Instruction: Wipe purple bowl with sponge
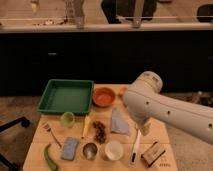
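Observation:
The sponge [69,148], a small pale blue pad, lies flat near the front left of the wooden table [39,137]. The purple bowl is hidden behind my white arm [150,105], which reaches in from the right across the table's back right area, just right of the orange bowl [104,96]. My gripper shows only in part; it is mostly hidden by the arm's bulk. The arm is well away from the sponge, up and to its right.
A green tray [66,95] stands at the back left. A green cup [67,119], fork [51,134], green pepper [50,157], metal cup [90,150], white cup [113,150], blue-grey cloth [119,122], white utensil [135,146] and small box [152,154] crowd the table.

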`<action>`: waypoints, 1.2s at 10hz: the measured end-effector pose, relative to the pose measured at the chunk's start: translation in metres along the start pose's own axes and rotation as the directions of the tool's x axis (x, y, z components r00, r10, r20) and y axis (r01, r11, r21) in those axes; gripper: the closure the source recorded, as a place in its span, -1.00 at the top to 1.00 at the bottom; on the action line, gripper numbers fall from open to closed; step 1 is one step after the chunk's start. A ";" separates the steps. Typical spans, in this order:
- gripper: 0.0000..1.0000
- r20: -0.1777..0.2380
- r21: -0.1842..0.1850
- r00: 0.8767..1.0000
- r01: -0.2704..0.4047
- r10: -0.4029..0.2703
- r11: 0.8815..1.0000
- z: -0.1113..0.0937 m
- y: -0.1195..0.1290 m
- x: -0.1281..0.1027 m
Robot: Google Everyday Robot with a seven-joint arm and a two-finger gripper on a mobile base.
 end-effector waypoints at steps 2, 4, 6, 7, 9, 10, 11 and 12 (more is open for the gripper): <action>0.60 -0.011 -0.013 0.999 0.040 -0.040 0.999 0.001 0.000 -0.014; 0.60 -0.017 -0.025 0.996 0.082 -0.082 0.996 0.003 0.003 -0.029; 0.60 -0.016 -0.029 0.996 0.089 -0.090 0.996 0.003 0.005 -0.032; 0.60 -0.016 -0.030 0.996 0.087 -0.088 0.996 0.003 0.005 -0.031; 0.60 -0.016 -0.030 0.996 0.089 -0.089 0.996 0.003 0.005 -0.032; 0.60 -0.016 -0.029 0.996 0.090 -0.091 0.995 0.003 0.004 -0.032; 0.60 -0.013 -0.026 0.997 0.080 -0.080 0.996 0.003 0.005 -0.029; 0.60 -0.002 -0.018 0.997 0.071 -0.071 0.997 0.002 0.008 -0.025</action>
